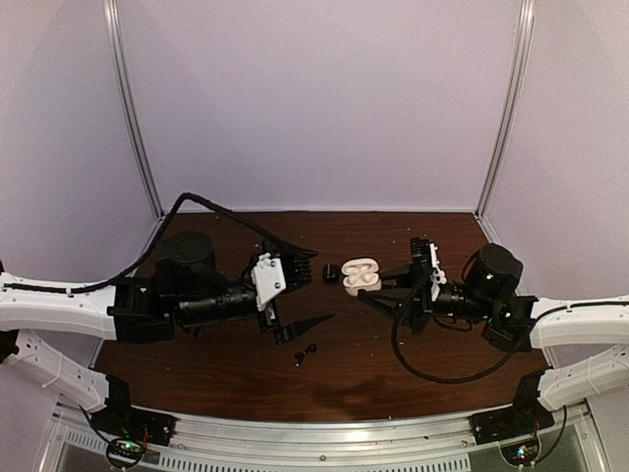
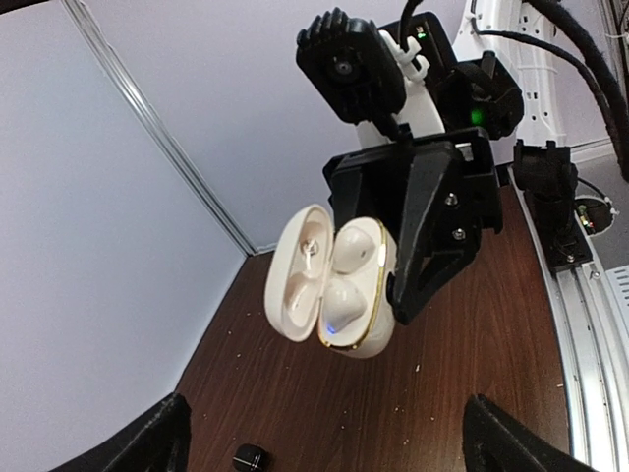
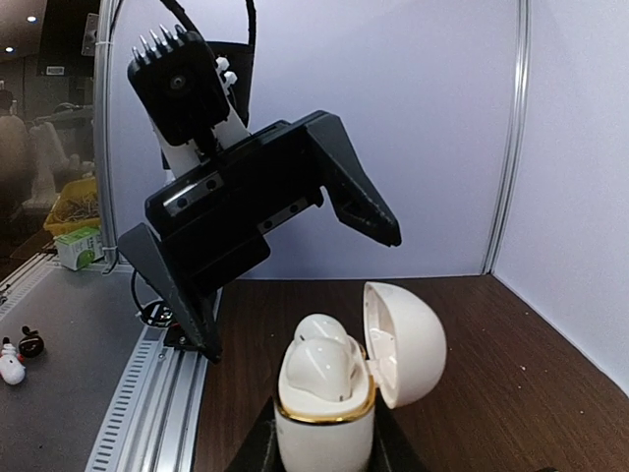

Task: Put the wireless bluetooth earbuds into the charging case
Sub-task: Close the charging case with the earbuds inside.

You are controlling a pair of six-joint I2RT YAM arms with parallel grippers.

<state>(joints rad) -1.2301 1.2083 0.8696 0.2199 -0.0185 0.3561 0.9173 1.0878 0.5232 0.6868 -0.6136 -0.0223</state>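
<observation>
The right gripper (image 1: 371, 284) is squeezed tight on a small white egg-shaped plastic charging case (image 2: 339, 295) with a gold rim. It holds the case by the bottom half, with one black finger on each side. The case is up off the dark brown wooden table (image 1: 226, 364). Its round lid (image 3: 405, 344) is flipped open to one side.

Two shiny white earbuds (image 3: 316, 362) sit side by side inside the case. Their round tops poke up above the gold rim.

The left gripper (image 1: 322, 285) faces the case from the other side. Its two black fingers (image 2: 157, 438) are spread wide apart and nothing is in them. They are near the case and do not touch it.

Two tiny black earbuds (image 1: 303, 355) lie close together on the table, nearer to the arm bases than the case and a bit toward the left arm's side.

A small black lump (image 1: 330, 272) sits on the table just beside the case, on the left gripper's side. It is too small to tell what it is.
</observation>
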